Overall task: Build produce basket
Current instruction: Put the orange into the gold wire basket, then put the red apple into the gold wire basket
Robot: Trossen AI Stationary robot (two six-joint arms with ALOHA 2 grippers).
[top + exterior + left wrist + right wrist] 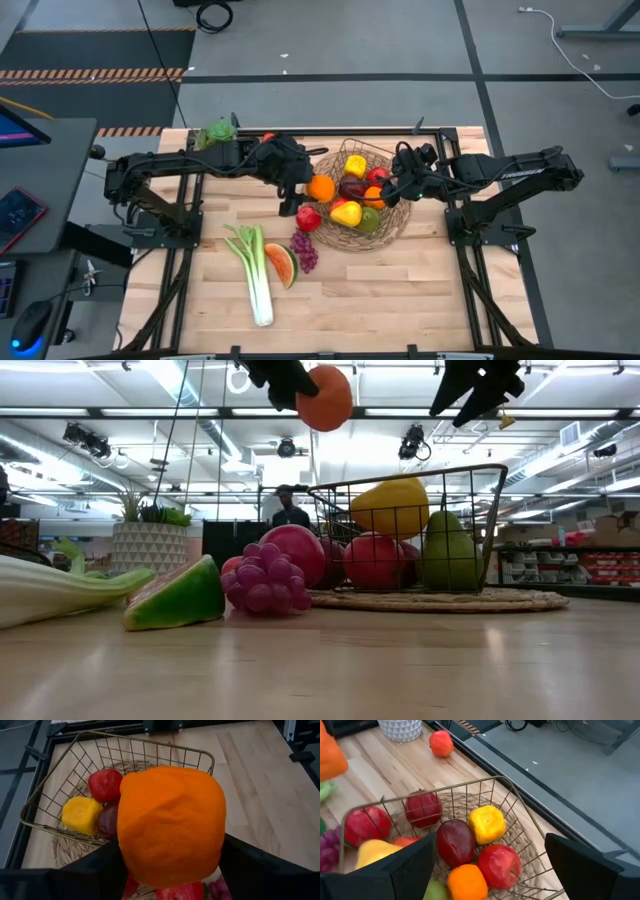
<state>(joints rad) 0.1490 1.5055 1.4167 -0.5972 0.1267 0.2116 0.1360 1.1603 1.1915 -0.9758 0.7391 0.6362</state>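
The brown wire basket (385, 152) on its round woven rim (500, 600) stands right of the table's middle. It holds a yellow lemon (487, 823), red apples (499, 865), an orange (466, 881) and a green pear (448, 552). My left gripper (306, 186) is shut on another orange (321, 187), high above the basket's left edge. My right gripper (390, 188) hangs open and empty above the basket's right side. A red apple (308, 217), purple grapes (304, 250), a watermelon slice (283, 265) and a leek (256, 275) lie on the table. My left gripper pinches the orange by its two opposite sides (131, 845) between its two fingers (95, 870). The fingers come slanting down from the table's left. The orange (324, 398) is lifted clear, well above the basket's top wire.
A green plant in a white pot (217, 133) stands at the far left edge, with a small red fruit (441, 743) near it. A person (289, 508) shows in the room behind. Bare wood lies toward the near edge and the near right.
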